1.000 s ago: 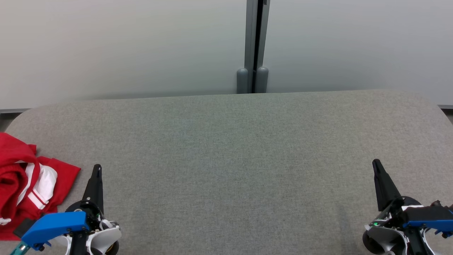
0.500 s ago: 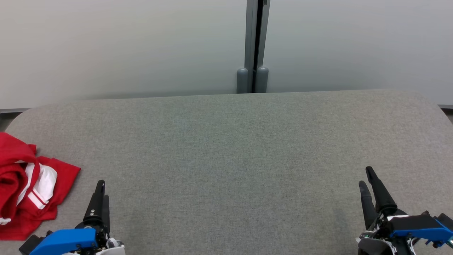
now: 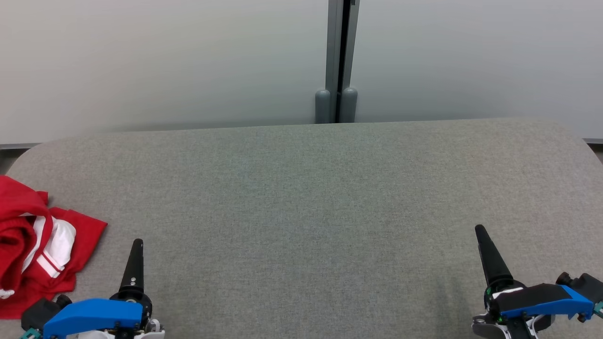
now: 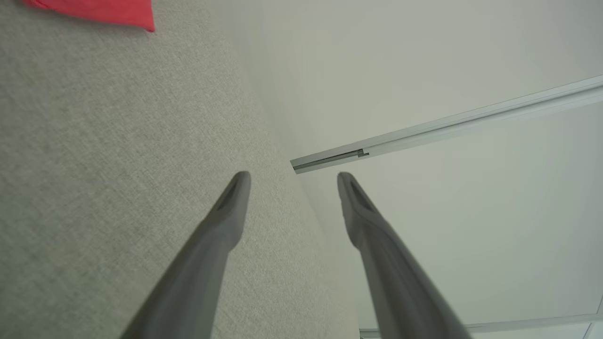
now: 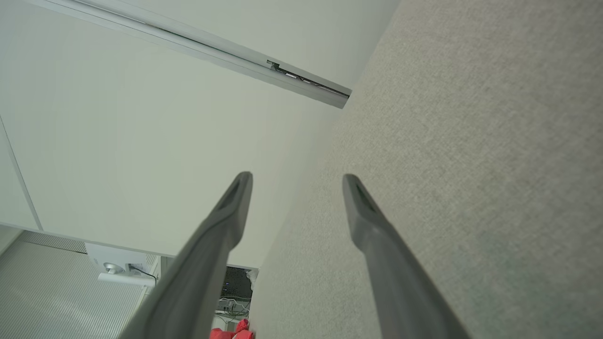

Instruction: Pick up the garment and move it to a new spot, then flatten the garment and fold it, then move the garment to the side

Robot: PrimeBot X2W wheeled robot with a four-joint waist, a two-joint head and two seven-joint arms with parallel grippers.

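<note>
The garment (image 3: 28,235), red with white panels and stripes, lies crumpled at the left edge of the grey padded table (image 3: 301,197). One red corner of the garment (image 4: 103,10) shows at the top left of the left wrist view. My left gripper (image 3: 137,242) hovers low at the near left, just right of the garment and apart from it. In its own view the left gripper (image 4: 293,175) is open with nothing between its fingers. My right gripper (image 3: 480,229) is at the near right, far from the garment. In the right wrist view the right gripper (image 5: 297,176) is open too.
A pale wall with a grey vertical post (image 3: 337,61) stands right behind the table's far edge. The table's corners are rounded. In the right wrist view, floor and a white device (image 5: 118,268) lie beyond the table's end.
Both grippers went from shut to open and drew back a little toward the table's near edge. The garment has not moved.
</note>
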